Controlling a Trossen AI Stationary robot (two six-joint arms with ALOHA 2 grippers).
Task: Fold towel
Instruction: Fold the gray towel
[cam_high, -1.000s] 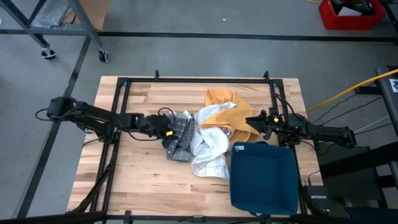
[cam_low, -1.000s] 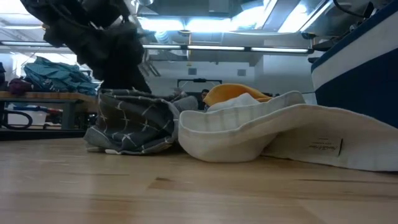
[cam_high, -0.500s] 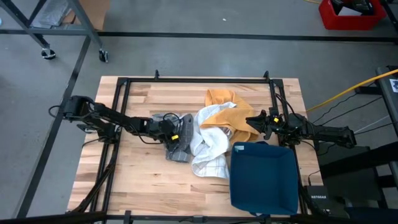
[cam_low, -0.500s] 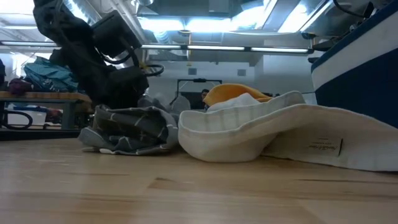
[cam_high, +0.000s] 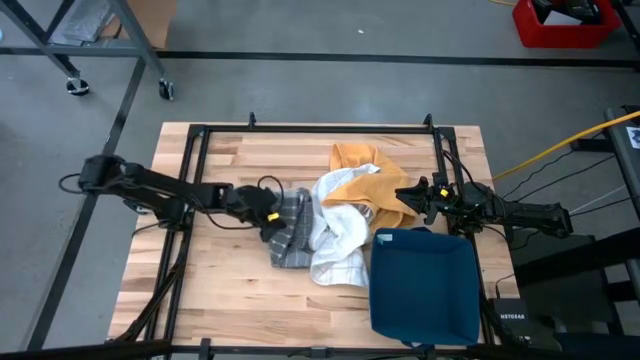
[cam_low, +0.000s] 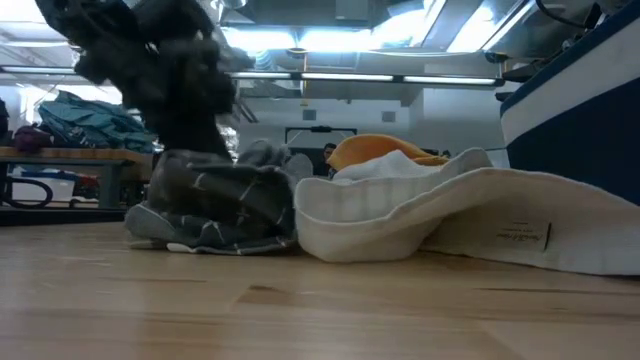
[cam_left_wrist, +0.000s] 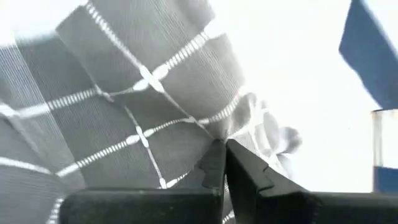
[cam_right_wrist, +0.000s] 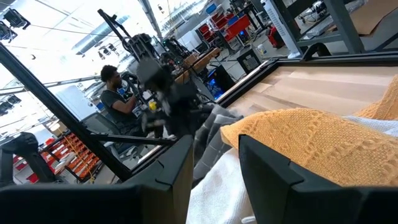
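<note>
Grey checked cotton towel (cam_high: 290, 226) lies crumpled mid-tabletop (cam_high: 230, 290), pinched by our left end effector (cam_high: 270, 217).
We see its fingers pressed together on the towel's left edge; the cloth trails right toward the waiting right end effector (cam_high: 414, 196).

In the low view the left arm (cam_low: 160, 70) was a dark blur cut off at the top edge, its gripper at the top of the grey towel (cam_low: 215, 205), whose far side lay unseen.
</note>
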